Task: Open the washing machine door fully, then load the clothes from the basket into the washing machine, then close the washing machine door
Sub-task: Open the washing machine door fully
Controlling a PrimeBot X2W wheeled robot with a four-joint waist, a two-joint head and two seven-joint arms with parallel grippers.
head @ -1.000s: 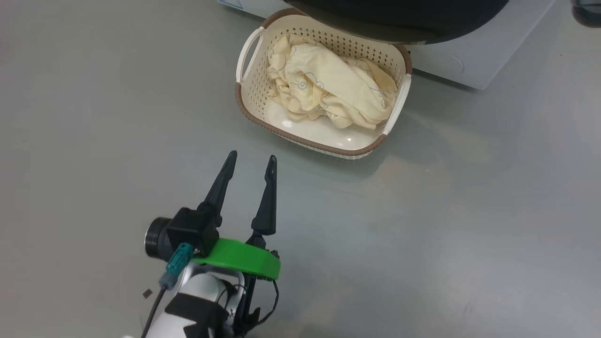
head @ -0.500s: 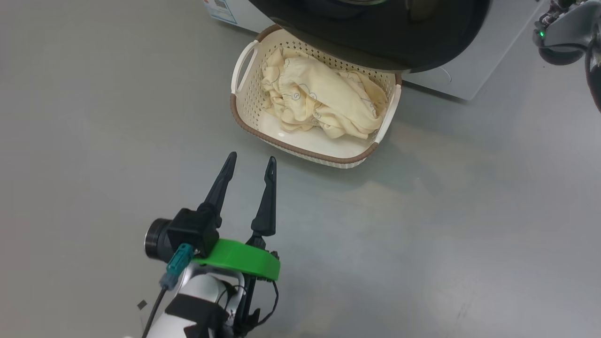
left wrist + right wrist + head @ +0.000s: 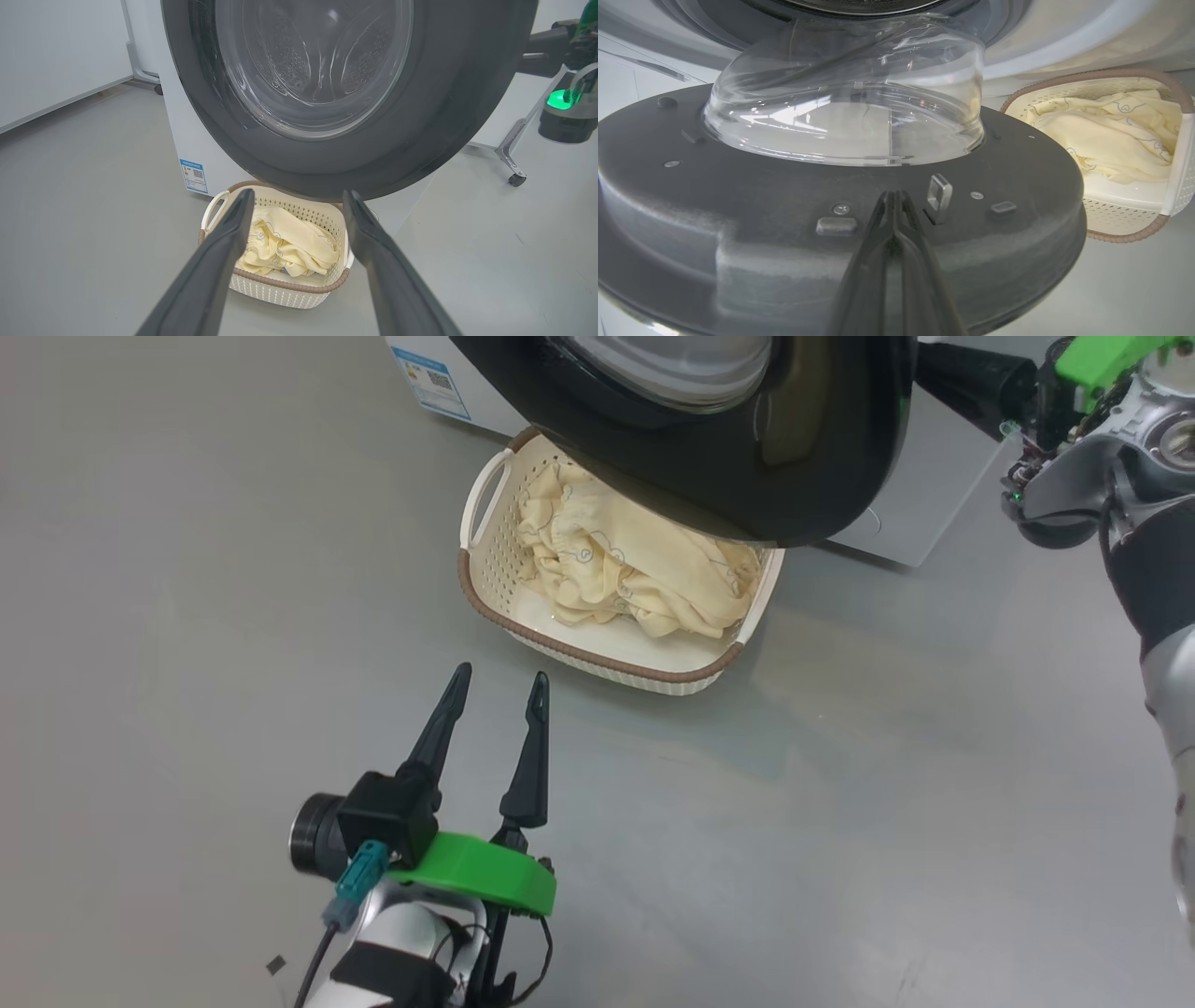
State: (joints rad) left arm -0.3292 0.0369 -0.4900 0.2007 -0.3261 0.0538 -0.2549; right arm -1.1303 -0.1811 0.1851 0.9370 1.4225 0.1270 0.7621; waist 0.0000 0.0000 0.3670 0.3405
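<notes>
Open door [image 3: 747, 476] overhanging basket [image 3: 597, 658] of clothes [image 3: 635, 574]; right pincer [image 3: 893, 193] pressed together at the door's inner face; left pincer [image 3: 501, 674] spread, empty, near the basket

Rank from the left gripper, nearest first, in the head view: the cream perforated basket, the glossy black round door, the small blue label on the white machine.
1. Basket, just ahead of the left gripper.
2. Door, overhanging the basket's far side.
3. Blue label, upper left.
</notes>
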